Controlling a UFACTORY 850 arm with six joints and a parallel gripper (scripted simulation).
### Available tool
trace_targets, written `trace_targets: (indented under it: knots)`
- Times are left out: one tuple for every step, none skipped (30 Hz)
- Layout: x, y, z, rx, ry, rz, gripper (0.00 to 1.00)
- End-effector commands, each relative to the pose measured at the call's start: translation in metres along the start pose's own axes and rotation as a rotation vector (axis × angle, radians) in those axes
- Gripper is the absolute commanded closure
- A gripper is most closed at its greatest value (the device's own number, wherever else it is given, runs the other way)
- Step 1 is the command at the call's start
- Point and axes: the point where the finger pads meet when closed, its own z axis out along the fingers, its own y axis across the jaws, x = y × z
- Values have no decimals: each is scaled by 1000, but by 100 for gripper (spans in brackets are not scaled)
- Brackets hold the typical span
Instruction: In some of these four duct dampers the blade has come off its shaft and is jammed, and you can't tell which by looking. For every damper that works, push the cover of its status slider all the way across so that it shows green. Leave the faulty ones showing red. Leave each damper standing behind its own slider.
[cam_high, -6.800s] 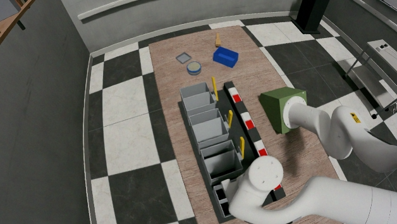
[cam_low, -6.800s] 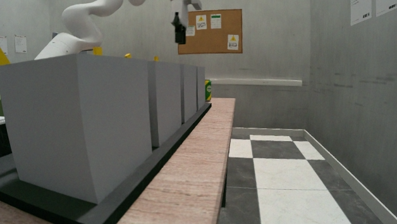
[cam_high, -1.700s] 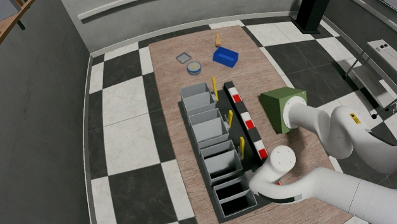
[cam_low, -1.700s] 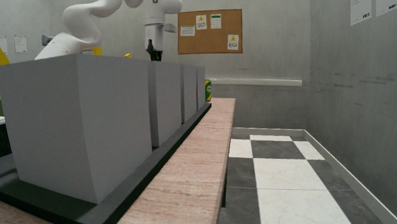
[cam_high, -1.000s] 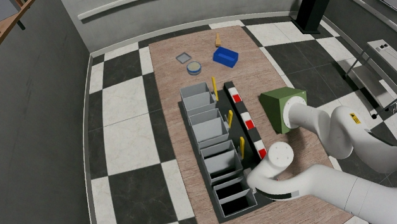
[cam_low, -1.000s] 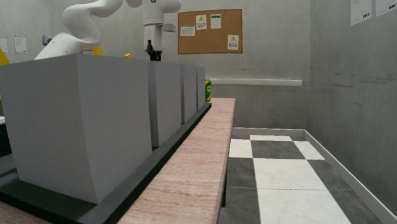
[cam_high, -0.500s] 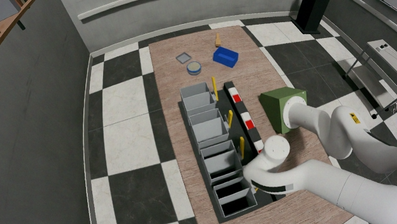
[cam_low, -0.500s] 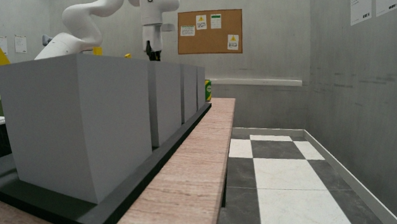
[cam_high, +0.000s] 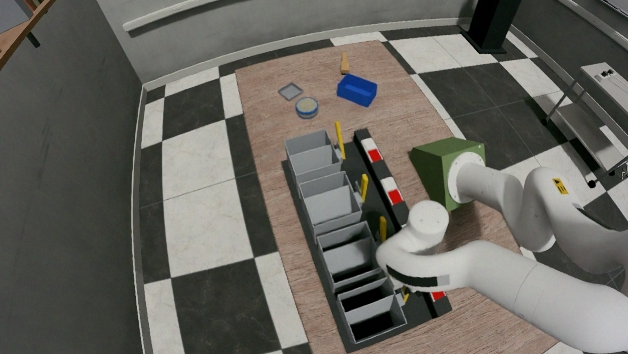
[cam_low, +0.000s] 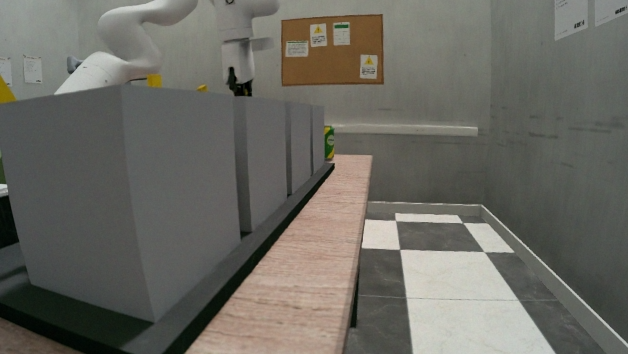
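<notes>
Four grey duct dampers (cam_high: 345, 235) stand in a row on a dark base, each with a yellow lever on its right side. The far three levers (cam_high: 339, 139) (cam_high: 364, 186) (cam_high: 383, 228) stand upright. A slider strip (cam_high: 385, 175) runs along the right and shows red (cam_high: 375, 155) (cam_high: 395, 196) (cam_high: 437, 295); my arm hides the third slider. My gripper (cam_high: 406, 294) is under my wrist beside the nearest damper (cam_high: 372, 312) and is shut on its yellow lever, of which only a tip shows. In the exterior view my gripper (cam_low: 241, 89) dips behind the dampers (cam_low: 125, 190).
My green base block (cam_high: 442, 170) stands right of the strip. At the table's far end lie a blue bin (cam_high: 356, 90), a round tin (cam_high: 306, 107), a grey square tile (cam_high: 290, 91) and a small wooden block (cam_high: 344, 64). A metal shelf (cam_high: 600, 115) stands off the table to the right.
</notes>
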Motion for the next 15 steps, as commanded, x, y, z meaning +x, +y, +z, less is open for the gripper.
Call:
trace_targets:
  knots:
    - [1,5,0,53,1,-1,81]
    - [1,6,0,63,0,-1,81]
    - [1,7,0,72,0,-1,81]
    - [1,8,0,81,0,-1,81]
    - [1,9,0,91,0,-1,81]
    - [1,10,0,100,0,-1,81]
    - [1,10,0,100,0,-1,81]
    - [1,10,0,100,0,-1,81]
    - [1,11,0,109,0,-1,81]
    - [1,12,0,118,0,-1,81]
    - [1,13,0,127,0,-1,81]
    - [1,13,1,136,0,-1,81]
    - [1,14,1,145,0,-1,81]
    - [1,15,1,154,0,-1,81]
    - [1,16,1,162,0,-1,81]
